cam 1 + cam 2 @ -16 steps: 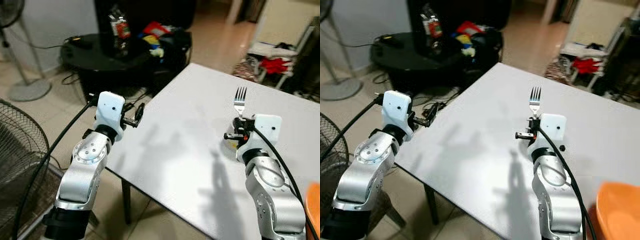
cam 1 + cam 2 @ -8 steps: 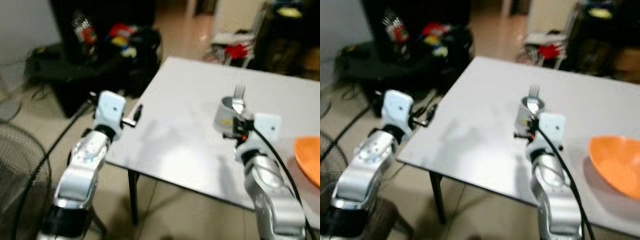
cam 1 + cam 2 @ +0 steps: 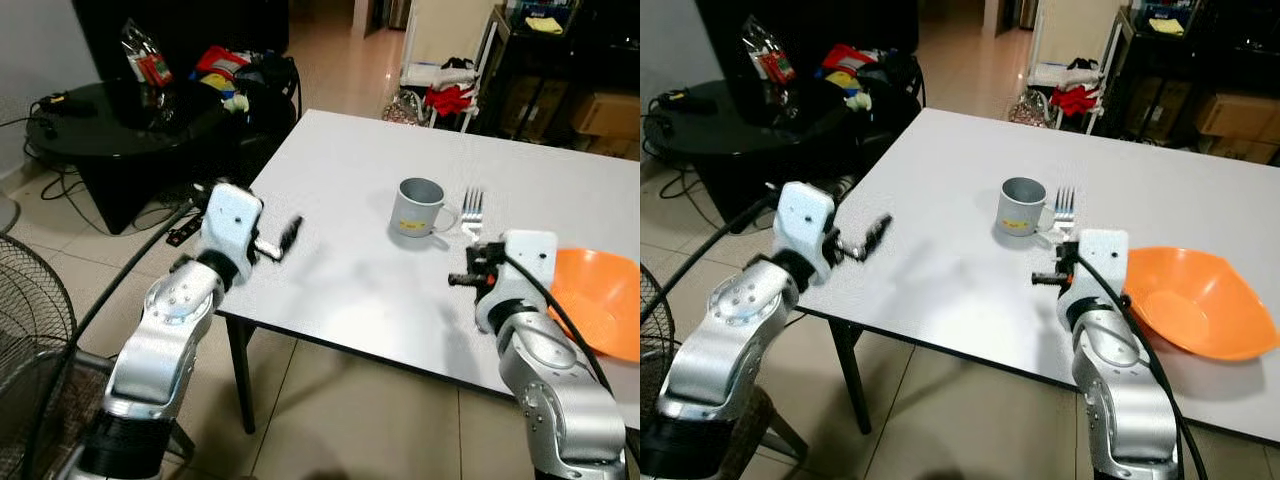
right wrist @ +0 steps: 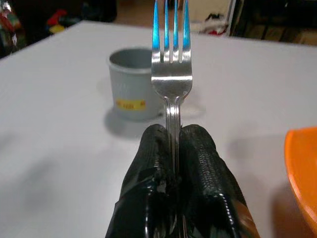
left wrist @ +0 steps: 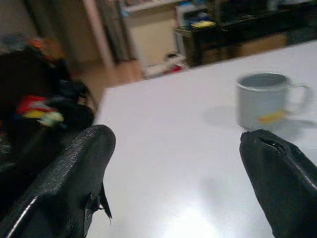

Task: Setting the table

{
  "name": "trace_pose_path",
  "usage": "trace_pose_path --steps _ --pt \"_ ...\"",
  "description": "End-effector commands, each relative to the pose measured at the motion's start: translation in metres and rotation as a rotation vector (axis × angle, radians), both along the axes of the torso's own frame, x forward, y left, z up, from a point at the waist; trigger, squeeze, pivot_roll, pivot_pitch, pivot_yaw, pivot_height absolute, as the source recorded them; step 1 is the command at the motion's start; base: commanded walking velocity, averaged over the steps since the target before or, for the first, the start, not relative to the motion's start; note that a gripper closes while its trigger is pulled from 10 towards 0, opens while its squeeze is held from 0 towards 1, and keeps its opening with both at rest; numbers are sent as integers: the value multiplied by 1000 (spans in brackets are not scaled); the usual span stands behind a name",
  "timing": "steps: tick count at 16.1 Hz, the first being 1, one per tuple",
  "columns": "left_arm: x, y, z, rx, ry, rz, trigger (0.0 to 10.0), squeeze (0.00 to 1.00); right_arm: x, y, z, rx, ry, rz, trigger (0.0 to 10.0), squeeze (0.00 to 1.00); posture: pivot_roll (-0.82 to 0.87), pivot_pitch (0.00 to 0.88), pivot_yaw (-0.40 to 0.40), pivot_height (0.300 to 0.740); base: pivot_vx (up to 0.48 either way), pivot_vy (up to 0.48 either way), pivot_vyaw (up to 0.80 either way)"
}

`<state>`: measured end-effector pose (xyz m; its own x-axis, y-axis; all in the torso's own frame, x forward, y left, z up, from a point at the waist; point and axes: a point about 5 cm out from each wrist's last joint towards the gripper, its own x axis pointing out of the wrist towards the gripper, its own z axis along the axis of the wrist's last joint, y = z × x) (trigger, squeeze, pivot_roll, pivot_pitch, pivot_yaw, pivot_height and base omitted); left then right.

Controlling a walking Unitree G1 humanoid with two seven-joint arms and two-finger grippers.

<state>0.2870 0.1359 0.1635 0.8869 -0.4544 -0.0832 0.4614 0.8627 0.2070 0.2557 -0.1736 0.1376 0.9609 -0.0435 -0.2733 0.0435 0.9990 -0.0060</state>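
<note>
A silver fork [image 3: 471, 211] stands tines up in my right gripper [image 3: 478, 262], which is shut on its handle just above the white table [image 3: 350, 180]. In the right wrist view the fork [image 4: 171, 64] rises from between the two black fingers [image 4: 151, 168]. A grey mug [image 3: 417, 207] with a yellow label stands on the table just left of the fork. An orange bowl [image 3: 1187, 300] rests on the table to the right of my right arm. My left gripper [image 3: 285, 236] hovers open over the table's near left edge, with nothing between its fingers [image 5: 74, 173].
A black round side table [image 3: 110, 115] with bags and clutter stands beyond the table's left corner. Cables run across the tiled floor there. A wire fan guard [image 3: 30, 330] is at the near left. Shelving with boxes [image 3: 590, 90] lines the far right.
The camera has swung, so the mug and orange bowl now show fully on the table. My right gripper still holds the fork upright. My left gripper has moved over the table edge.
</note>
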Motion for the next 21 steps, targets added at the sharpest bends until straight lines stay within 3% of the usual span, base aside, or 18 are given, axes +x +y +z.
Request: trace_pose_path --steps 1,4,6,8,16,21 --pt "-7 -6 -3 11 44 -103 10000 0 2 -2 -6 49 58 7 10000 0 36 0 -25 740 0 0 0" --pt "-13 -12 -6 19 77 -196 10000 0 4 -5 -17 103 125 -9 10000 0 35 0 -25 740 0 0 0" --pt "-25 -18 -9 23 127 -322 10000 0 4 -17 -31 89 225 -44 10000 0 39 0 -31 740 0 0 0" --pt "-29 -19 -10 22 148 -353 10000 0 3 -24 -39 101 278 -79 10000 0 41 0 -37 740 0 0 0" --pt "-33 -20 -9 29 151 -372 10000 0 7 -50 -64 79 338 -117 10000 0 41 0 -41 740 0 0 0" --pt "-36 -17 -8 40 160 -402 10000 0 14 -64 -67 48 336 -84 10000 0 51 0 -40 740 0 0 0"
